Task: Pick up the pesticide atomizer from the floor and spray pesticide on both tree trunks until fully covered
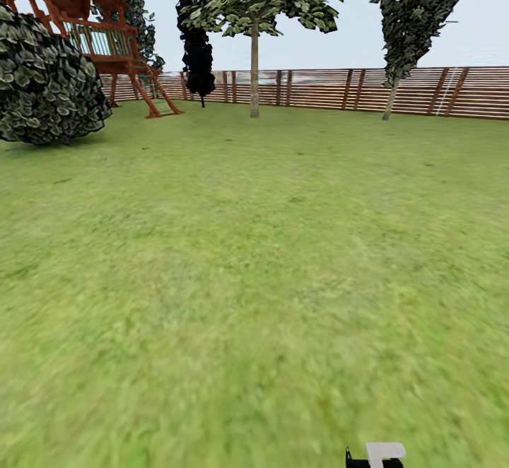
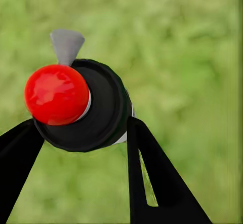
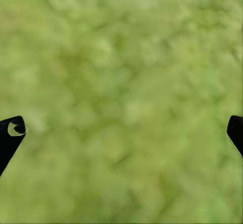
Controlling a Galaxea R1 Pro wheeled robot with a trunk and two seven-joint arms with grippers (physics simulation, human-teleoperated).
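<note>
The atomizer (image 2: 81,107) is being gripped by the left gripper (image 2: 83,133), seen end-on in the left wrist view: red top (image 2: 56,94) facing the camera, dark round body behind it, grey nozzle (image 2: 66,45) sticking out past the body. The bottle is being pinched between the two black fingers (image 2: 152,173), one touching each side of the body, blurred lawn behind. The right gripper (image 3: 121,130) is being held wide open, fingertips (image 3: 11,133) far apart at the picture's two edges, nothing between them but grass.

In the head view the lawn (image 1: 254,277) is being faced, with a slat fence (image 1: 396,90) at the back. Two pale trunks are being seen at the fence: one (image 1: 254,72) near centre, one (image 1: 390,100) leaning, further right. A round bush (image 1: 46,83) and a wooden play tower (image 1: 99,37) are standing at left. A small white-and-black part (image 1: 382,454) is poking in at the bottom edge; what it is cannot be told.
</note>
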